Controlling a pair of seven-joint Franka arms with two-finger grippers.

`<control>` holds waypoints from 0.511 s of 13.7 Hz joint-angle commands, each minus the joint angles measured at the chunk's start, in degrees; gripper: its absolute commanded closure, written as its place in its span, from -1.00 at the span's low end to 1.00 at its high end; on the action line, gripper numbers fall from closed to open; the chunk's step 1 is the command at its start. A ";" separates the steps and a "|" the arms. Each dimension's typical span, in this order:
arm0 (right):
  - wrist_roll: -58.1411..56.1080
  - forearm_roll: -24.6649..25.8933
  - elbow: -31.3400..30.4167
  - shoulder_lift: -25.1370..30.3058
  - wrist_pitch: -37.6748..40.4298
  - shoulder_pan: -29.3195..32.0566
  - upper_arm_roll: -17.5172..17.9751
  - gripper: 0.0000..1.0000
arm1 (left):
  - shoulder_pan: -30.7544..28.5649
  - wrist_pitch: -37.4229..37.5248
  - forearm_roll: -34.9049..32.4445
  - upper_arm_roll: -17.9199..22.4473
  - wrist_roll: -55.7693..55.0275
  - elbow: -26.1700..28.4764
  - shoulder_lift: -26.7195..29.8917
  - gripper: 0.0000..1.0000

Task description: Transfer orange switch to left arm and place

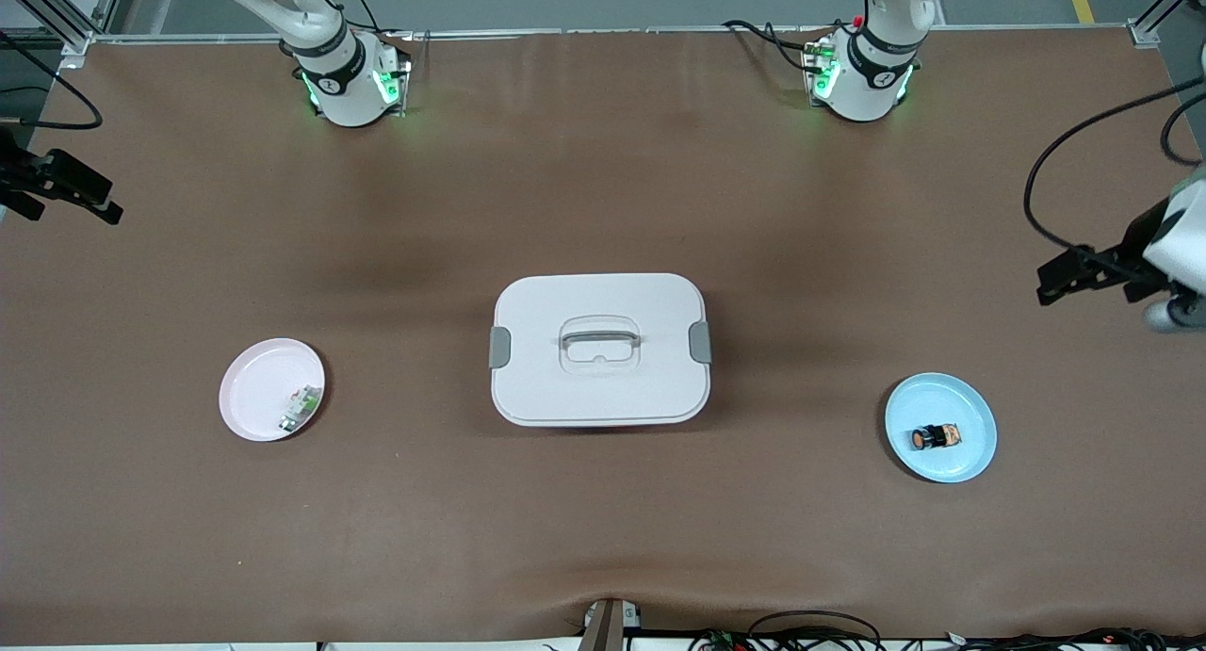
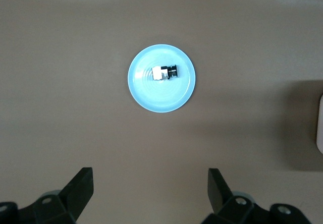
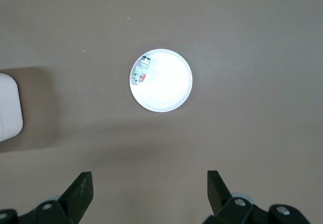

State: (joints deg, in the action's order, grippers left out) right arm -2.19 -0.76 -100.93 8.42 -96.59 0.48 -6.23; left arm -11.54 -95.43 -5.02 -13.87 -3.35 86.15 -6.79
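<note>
The left gripper (image 2: pixel 147 193) is hanging high over the table's left-arm end, fingers spread wide; the right gripper (image 3: pixel 147 193) is hanging over the right-arm end, likewise spread.

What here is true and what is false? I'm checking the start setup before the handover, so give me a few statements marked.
1. The orange switch lies on the blue plate. True.
2. The box has its lid off. False: the lid is on, handle on top.
3. The left gripper is shut on the switch. False: it is open, up in the air over bare table beside the blue plate.
4. The pink plate holds a small white-and-green component. True.
5. The right gripper is open and holds nothing. True.
6. The box stands toward the left arm's end. False: it stands between the plates.
</note>
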 commanded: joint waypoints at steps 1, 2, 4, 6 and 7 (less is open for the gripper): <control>0.61 0.94 2.05 -0.07 1.93 0.40 0.69 -1.00 | 0.55 3.14 1.06 0.42 -0.52 -1.85 1.69 -1.00; 0.34 0.94 2.93 -0.07 3.24 0.48 0.69 -1.00 | 2.73 3.23 0.63 1.82 -0.52 -2.03 1.87 -1.00; 0.69 0.94 6.17 -0.07 7.80 0.40 0.69 -1.00 | 7.57 5.24 0.97 7.60 -0.26 -1.34 4.14 -1.00; 0.78 0.94 6.89 -0.07 8.70 0.48 0.69 -1.00 | 9.60 8.06 2.63 9.56 -0.08 -1.33 4.94 -1.00; 0.87 0.94 6.80 -0.16 8.70 0.66 0.60 -1.00 | 9.70 9.20 2.82 9.56 -0.25 -1.16 5.47 -1.00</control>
State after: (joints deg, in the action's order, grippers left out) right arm -2.18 -0.76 -94.99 8.58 -88.77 0.48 -6.08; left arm -2.79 -87.88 -3.45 -5.41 -3.54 84.57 -2.79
